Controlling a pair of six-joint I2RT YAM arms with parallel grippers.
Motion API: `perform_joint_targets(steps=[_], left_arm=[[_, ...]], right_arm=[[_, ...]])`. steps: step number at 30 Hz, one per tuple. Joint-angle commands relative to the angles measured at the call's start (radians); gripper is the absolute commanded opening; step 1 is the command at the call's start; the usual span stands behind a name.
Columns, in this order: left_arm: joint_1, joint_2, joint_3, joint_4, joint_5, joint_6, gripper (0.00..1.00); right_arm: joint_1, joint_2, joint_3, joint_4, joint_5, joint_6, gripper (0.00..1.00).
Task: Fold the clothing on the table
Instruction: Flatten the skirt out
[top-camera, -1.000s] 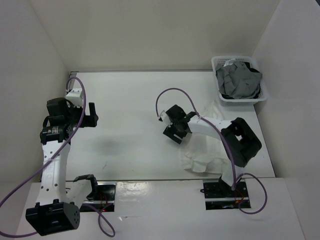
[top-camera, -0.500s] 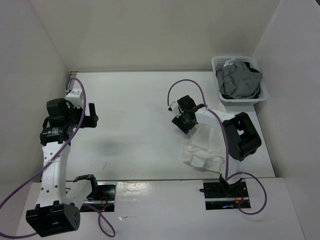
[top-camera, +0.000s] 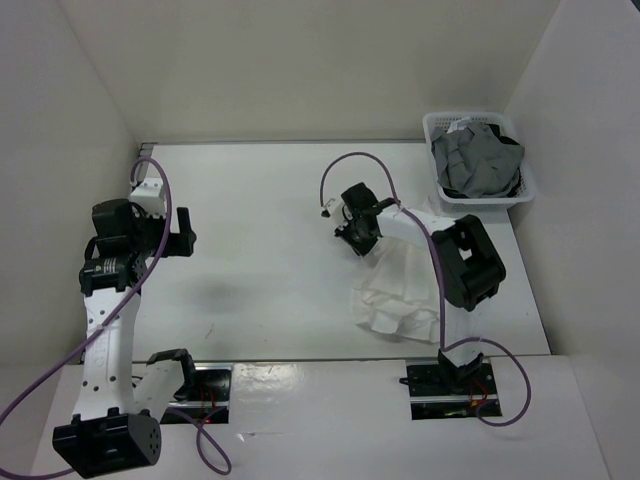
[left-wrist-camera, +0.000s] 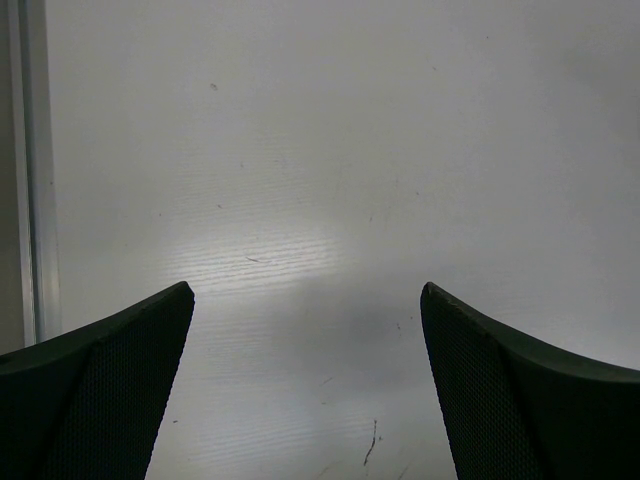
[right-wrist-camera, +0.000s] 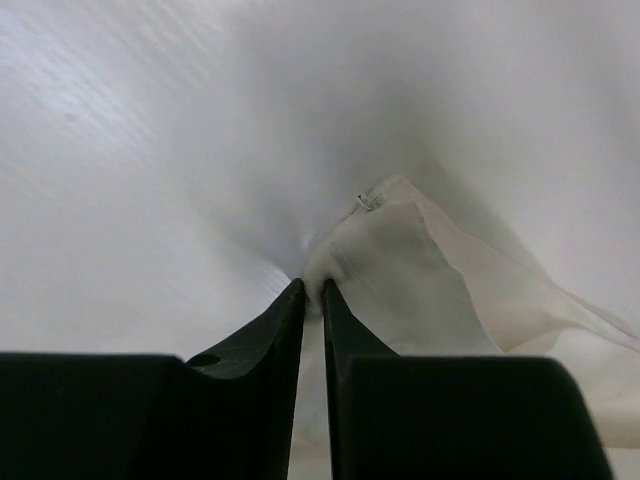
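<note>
Right tool (right-wrist-camera: 311, 290) pinches the skirt (right-wrist-camera: 430, 300) near its tiny illegible tag (right-wrist-camera: 371, 201).

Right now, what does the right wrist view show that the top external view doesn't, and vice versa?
Only the right wrist view: the right claw closed to a thin gap, pinching an edge of the white skirt. Only the top external view: the left claw over bare table, the basket holding a grey garment, and the skirt's whole crumpled outline. Both: the right claw, skirt and table.
</note>
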Motion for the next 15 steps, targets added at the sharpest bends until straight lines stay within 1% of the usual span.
perform_joint_targets(steps=[1,4,6,8,12,15], left_arm=[[0.004,-0.019,-0.006,0.027,-0.002,-0.008,1.0],[0.004,-0.019,-0.006,0.027,-0.002,-0.008,1.0],[0.004,-0.019,-0.006,0.027,-0.002,-0.008,1.0],[0.004,-0.019,-0.006,0.027,-0.002,-0.008,1.0],[0.004,-0.019,-0.006,0.027,-0.002,-0.008,1.0],[0.004,-0.008,-0.006,0.027,-0.002,-0.008,1.0]], right_arm=[[0.056,0.019,0.04,-0.048,-0.082,0.009,0.16],[0.102,0.028,0.067,-0.057,-0.093,0.032,0.15],[0.148,0.061,0.106,-0.057,-0.093,0.043,0.12],[0.166,0.08,0.157,-0.057,-0.104,0.058,0.09],[0.188,0.104,0.252,-0.048,-0.135,0.109,0.05],[0.197,0.132,0.333,-0.037,-0.15,0.149,0.05]])
